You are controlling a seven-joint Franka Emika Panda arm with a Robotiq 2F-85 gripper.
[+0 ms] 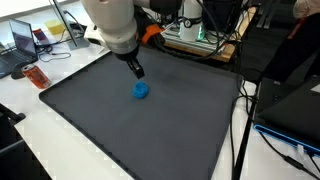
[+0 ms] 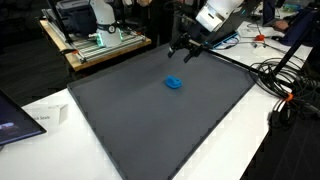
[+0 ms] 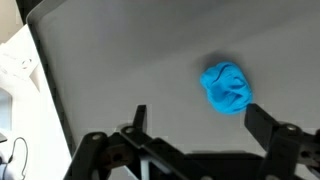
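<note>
Hard to make out the stuff of the blue lump (image 3: 227, 87): crumpled and soft-looking in the wrist view, too small for more in both exterior views. Lying on the dark mat (image 1: 100, 130), right of centre in the wrist view, a little above centre in an exterior view as the same blue lump (image 1: 142, 91).

Well above it, the gripper (image 1: 138, 72), jaws spread wide with nothing between them. In the wrist view, the lump close beside the right-hand finger (image 3: 262, 122); not touching. Gripper body dark and blurred along the bottom of that view.

Cut off at the top of the frame: most of the arm (image 1: 112, 20). Cut off at the lower edge in both exterior views: the mat's near corner.

Well away from every mat edge, with bare mat on all sides of the lump. Clutter only beyond the mat: a laptop (image 1: 20, 42) at upper left, cables (image 2: 290, 90) at right, an equipment rack (image 2: 100, 35) at upper left.
</note>
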